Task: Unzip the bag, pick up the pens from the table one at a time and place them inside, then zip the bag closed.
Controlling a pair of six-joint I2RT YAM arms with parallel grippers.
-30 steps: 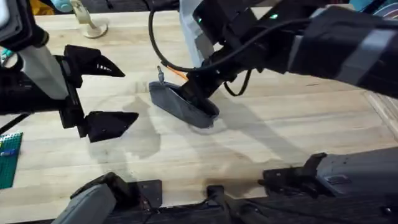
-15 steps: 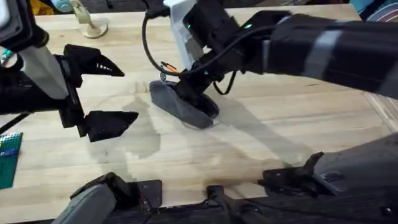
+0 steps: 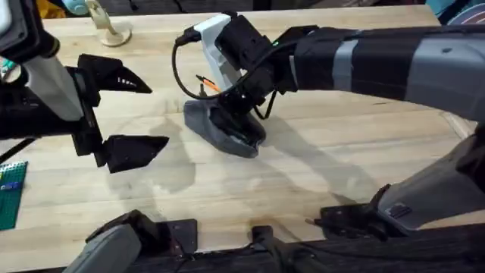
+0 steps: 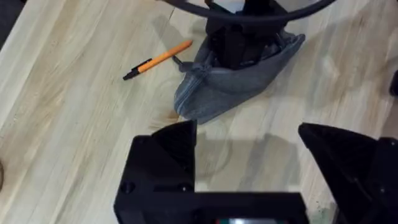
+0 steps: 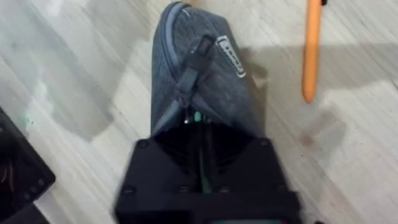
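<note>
Mid-table, toward the far edge: grey fabric pouch (image 3: 223, 127) partly unzipped; my right pincer (image 3: 241, 114) inside its mouth, grip unclear. Left pincer (image 3: 130, 112) open. Orange pen (image 4: 158, 60) beside pouch, not yet bagged.

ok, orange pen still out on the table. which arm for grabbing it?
Probably left. The left gripper hangs open and empty beside the bag, with the orange pen in its wrist view. The right gripper is down at the bag's opening, so it's occupied.
</note>
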